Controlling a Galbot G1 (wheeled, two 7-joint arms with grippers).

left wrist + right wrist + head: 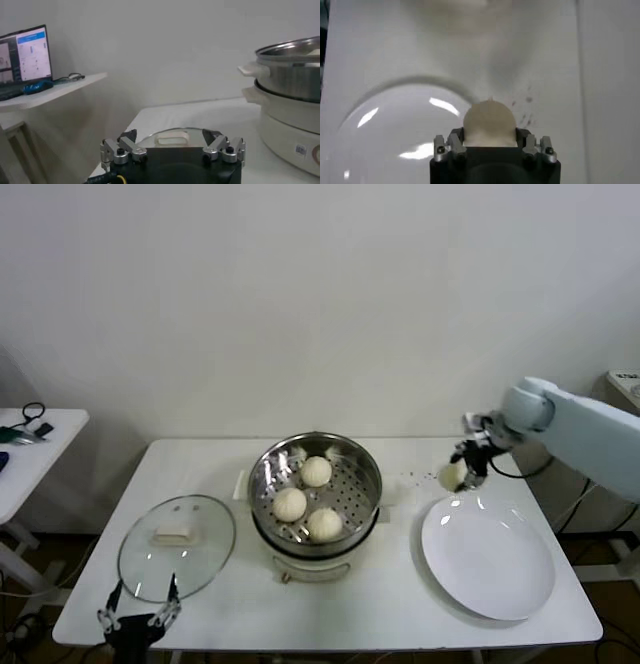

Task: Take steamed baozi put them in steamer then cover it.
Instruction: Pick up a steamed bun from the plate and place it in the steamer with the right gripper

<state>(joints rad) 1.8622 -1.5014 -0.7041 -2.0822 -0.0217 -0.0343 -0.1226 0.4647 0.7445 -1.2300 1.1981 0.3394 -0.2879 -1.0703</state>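
Observation:
Three cream-white baozi (307, 499) lie on the perforated floor of the steel steamer (366, 469) at the table's middle. My right gripper (458, 472) is shut on a fourth baozi (489, 121) and holds it in the air above the far-left rim of the white plate (490, 559), to the right of the steamer. The glass lid (177, 546) with its cream handle lies flat on the table left of the steamer. My left gripper (138, 611) is open and empty at the table's front left edge, just before the lid (167, 137).
The steamer's cream base and side handle (252, 70) stand to the right of the left gripper. A side table (25, 444) with cables stands at the far left. Dark specks mark the table (525, 112) beyond the plate.

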